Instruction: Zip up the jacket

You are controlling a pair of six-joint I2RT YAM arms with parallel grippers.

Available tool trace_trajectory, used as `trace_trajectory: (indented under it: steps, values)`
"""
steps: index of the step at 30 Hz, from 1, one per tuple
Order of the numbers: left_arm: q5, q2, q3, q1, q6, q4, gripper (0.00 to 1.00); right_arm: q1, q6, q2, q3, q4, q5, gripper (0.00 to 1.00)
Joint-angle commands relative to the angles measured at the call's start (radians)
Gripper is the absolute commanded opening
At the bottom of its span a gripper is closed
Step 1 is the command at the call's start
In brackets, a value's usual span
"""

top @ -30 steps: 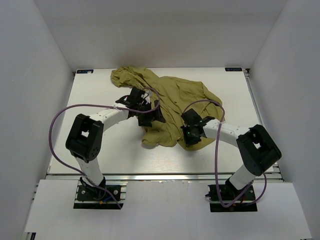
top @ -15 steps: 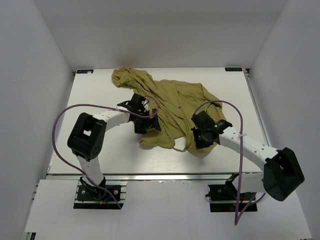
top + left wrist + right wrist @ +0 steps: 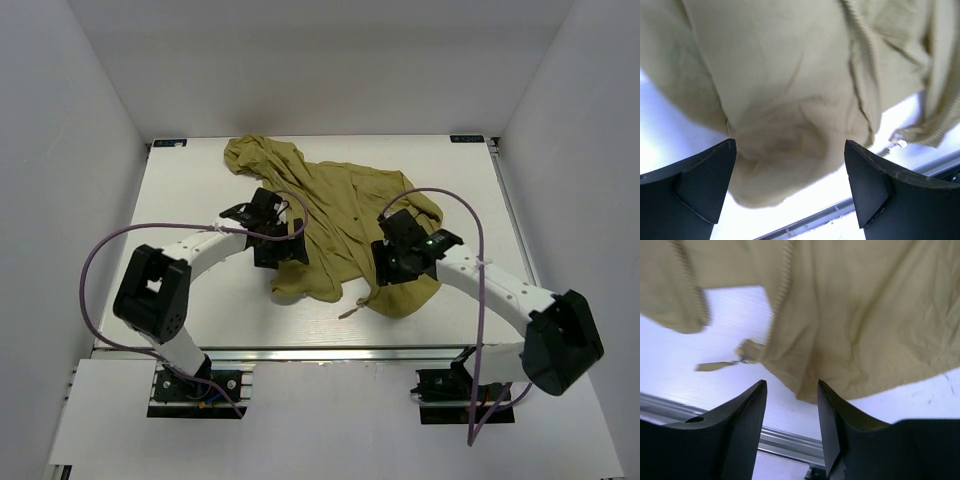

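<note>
Seen from above, the jacket [image 3: 350, 215] lies rumpled across the middle of the white table [image 3: 190, 190]. Its hood points toward the upper left of the frame, its hem toward the lower centre, and its front is not closed. We find the left gripper [image 3: 283, 252] poised over the garment's left edge, jaws spread wide and holding nothing. In its wrist view the dark fingers [image 3: 705, 180] stand at the lower corners, with a soft fold of olive-yellow cloth between them. A line of zipper teeth [image 3: 860, 60] runs down the upper right.

The right gripper [image 3: 388, 268] sits over the lower right of the jacket. Its jaws are partly apart and pinch nothing. Through the gap in its wrist view we see the hem and bare table. The zipper pull [image 3: 722, 364] lies flat on the table at the left of that frame, just beside the hem's corner. A metal rail [image 3: 785, 445] runs along the bottom.
</note>
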State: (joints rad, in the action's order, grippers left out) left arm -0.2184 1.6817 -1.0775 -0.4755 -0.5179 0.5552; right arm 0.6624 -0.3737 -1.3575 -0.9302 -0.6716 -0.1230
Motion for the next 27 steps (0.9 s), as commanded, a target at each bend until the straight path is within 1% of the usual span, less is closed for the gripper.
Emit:
trace_trajectory:
  steps: [1,3,4,6,10,11,15,17,20,23,24,25,26,27]
  values:
    - [0.048,-0.118,0.001,-0.003,0.03,0.023,0.98,0.003,0.021,0.104,-0.018,0.07,0.068,0.51]
    - [0.051,-0.149,-0.002,-0.003,0.03,0.028,0.98,0.003,0.016,0.118,0.005,0.099,0.123,0.53]
    - [0.05,-0.157,-0.004,-0.003,0.032,0.031,0.98,0.006,0.006,0.113,0.019,0.118,0.199,0.54]
    - [0.047,-0.175,-0.007,-0.003,0.027,0.04,0.98,0.016,-0.05,0.078,0.03,0.135,0.21,0.54]
    - [0.048,-0.212,0.013,-0.003,0.019,0.045,0.98,0.048,-0.151,-0.008,0.024,0.133,0.123,0.56]
    - [0.056,-0.22,0.017,-0.003,0.016,0.046,0.98,0.057,-0.216,-0.028,0.015,0.132,0.081,0.56]
    - [0.074,-0.26,0.034,-0.002,0.007,0.057,0.98,0.114,-0.348,-0.126,-0.013,0.104,-0.038,0.56]
    - [0.077,-0.273,0.051,-0.003,0.002,0.048,0.98,0.123,-0.379,-0.152,-0.019,0.112,-0.056,0.54]
    - [0.082,-0.292,0.059,-0.003,-0.005,0.043,0.98,0.124,-0.427,-0.208,-0.036,0.096,-0.102,0.48]
    - [0.097,-0.309,0.063,-0.003,-0.005,0.049,0.98,0.124,-0.45,-0.21,-0.041,0.073,-0.141,0.33]
    - [0.115,-0.312,0.067,-0.003,-0.005,0.051,0.98,0.126,-0.456,-0.204,-0.032,0.072,-0.159,0.16]
    - [0.125,-0.318,0.068,-0.003,-0.005,0.051,0.98,0.126,-0.458,-0.193,-0.024,0.072,-0.168,0.07]
    - [0.134,-0.324,0.071,-0.003,-0.007,0.051,0.98,0.126,-0.453,-0.169,-0.019,0.069,-0.176,0.01]
    - [0.146,-0.327,0.071,-0.003,-0.007,0.054,0.98,0.123,-0.449,-0.158,-0.027,0.026,-0.208,0.0]
